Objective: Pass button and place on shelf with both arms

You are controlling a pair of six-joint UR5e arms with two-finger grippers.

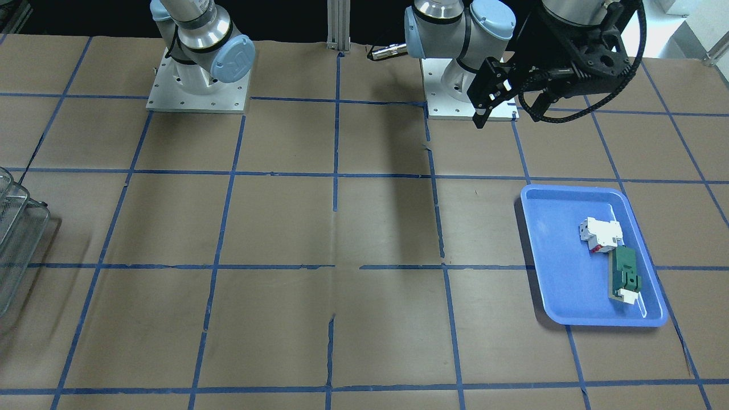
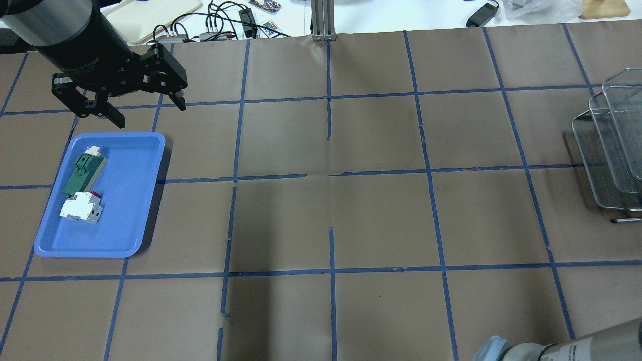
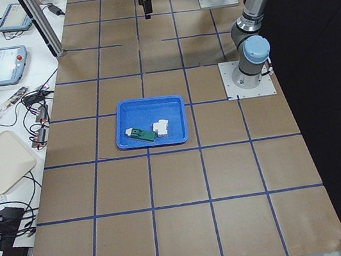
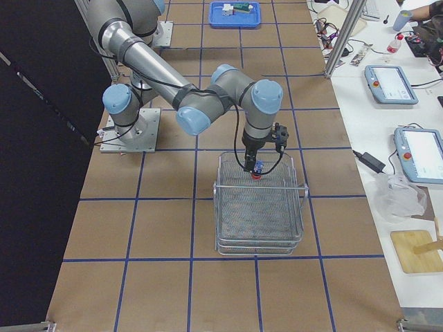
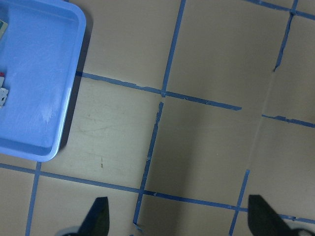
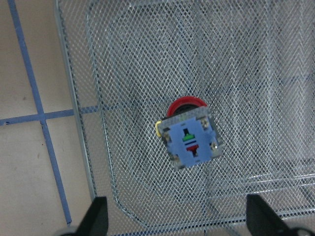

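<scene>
1. The shelf (image 6: 147,59) is gleaming as silvery metal mesh.
2. The button (image 6: 191,140) is showing a glossy red cap at 12 o'clock of its blue plastic block.
3. The bench (image 2: 376,215) is wearing matt brown paper.
4. The tray (image 2: 130,200) is looking like smooth blue plastic.

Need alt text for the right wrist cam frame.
The button sits red cap down on the wire-mesh shelf, its blue rear block facing the camera. The right gripper is open, fingertips apart at the frame's bottom edge.

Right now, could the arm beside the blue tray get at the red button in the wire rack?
Probably not. The left gripper hangs by the tray at one table end; the button sits in the rack at the other, under the right gripper.
</scene>
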